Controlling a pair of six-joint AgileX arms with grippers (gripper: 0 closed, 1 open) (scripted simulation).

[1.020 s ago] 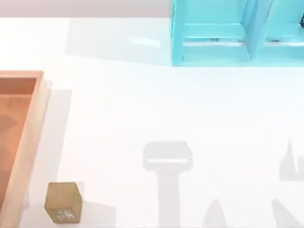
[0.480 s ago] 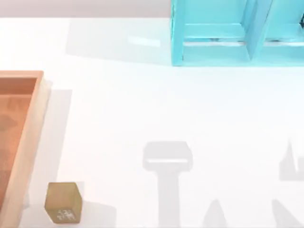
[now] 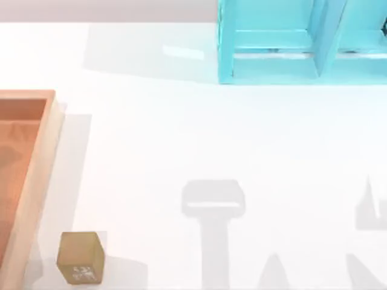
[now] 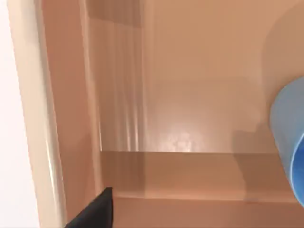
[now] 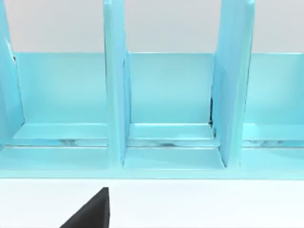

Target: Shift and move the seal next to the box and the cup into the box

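One seal [image 3: 80, 257] sits on the white bench [image 3: 181, 139] at the near left, just beside the box [image 3: 42, 157] and outside its pale rim. Left wrist view shows the blue cup [image 4: 289, 137] over the box's orange-brown floor. Whether either claw is open or closed cannot be told. Far right stands a cyan shelf unit [image 3: 290, 42].

Top view looks straight down on the white table [image 3: 199, 133]: box [image 3: 45, 157] at left edge, cyan shelf [image 3: 284, 48] at far edge, seal [image 3: 80, 257] near the bottom. Left wrist camera sits close above the box [image 4: 185, 95], facing its inside corner, cup [image 4: 289, 137] at frame edge. Right wrist camera sits low, facing the shelf [image 5: 166, 95] front-on. Top view shares box with left wrist, shelf with right wrist.
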